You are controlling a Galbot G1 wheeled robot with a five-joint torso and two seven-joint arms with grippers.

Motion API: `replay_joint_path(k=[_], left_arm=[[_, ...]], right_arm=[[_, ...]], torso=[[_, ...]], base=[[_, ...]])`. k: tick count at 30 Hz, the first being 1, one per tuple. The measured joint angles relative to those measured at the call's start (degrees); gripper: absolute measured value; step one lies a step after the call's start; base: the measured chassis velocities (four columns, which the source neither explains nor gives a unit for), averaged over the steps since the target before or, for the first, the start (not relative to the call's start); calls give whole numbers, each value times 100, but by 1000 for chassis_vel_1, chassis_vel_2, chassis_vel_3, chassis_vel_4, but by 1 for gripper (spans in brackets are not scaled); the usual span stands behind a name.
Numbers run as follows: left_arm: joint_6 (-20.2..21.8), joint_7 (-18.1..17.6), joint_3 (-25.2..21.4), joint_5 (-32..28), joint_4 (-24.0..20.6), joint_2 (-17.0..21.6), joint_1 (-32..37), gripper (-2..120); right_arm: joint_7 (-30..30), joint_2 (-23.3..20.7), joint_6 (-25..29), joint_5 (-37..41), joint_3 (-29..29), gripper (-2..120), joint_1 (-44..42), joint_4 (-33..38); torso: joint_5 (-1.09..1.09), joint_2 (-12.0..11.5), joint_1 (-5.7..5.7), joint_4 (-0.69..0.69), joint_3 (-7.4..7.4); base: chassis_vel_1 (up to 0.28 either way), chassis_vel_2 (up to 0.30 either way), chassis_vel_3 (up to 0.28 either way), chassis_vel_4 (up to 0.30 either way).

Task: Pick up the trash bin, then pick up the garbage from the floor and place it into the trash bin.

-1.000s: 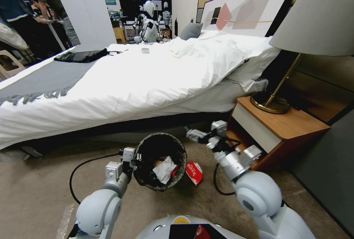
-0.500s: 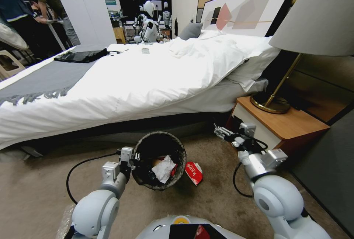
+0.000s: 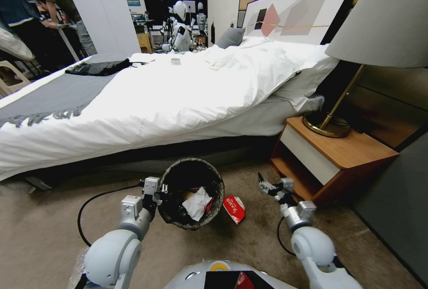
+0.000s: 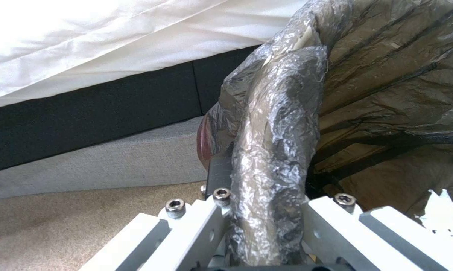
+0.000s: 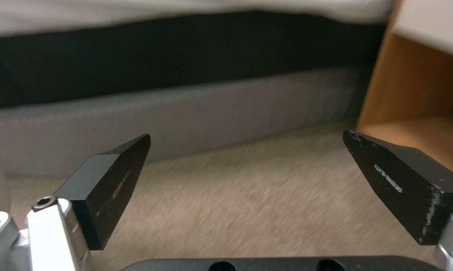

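One trash bin (image 3: 192,193) clamped by left gripper (image 3: 161,189), one red cup (image 3: 235,208) beside it, right gripper (image 3: 262,183) fingers wide

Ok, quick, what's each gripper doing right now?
Left gripper: shut on the rim of the trash bin.
Right gripper: open, empty, above the carpet near the nightstand.

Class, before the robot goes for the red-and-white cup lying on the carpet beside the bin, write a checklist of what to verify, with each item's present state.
1. Left gripper clamped on the bin rim: ok.
2. Right gripper open, nothing between its fingers: ok.
3. Cup on the carpet, uncovered: ok.
4. Right gripper over the cup: not ok, it is off toward the nightstand.
5. Room left in the bin: ok, litter sits low.
6. Bin lifted off the floor: cannot tell.
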Motion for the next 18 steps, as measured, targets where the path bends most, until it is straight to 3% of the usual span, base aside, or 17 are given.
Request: replay_joint_path(k=[18], left_arm=[[29, -17, 18, 85, -54, 8, 53, 1]], right_arm=[[-112, 190, 178, -312, -272, 100, 367, -1119]], torso=[[0, 0, 0, 0, 0]], base=[[0, 0, 0, 0]])
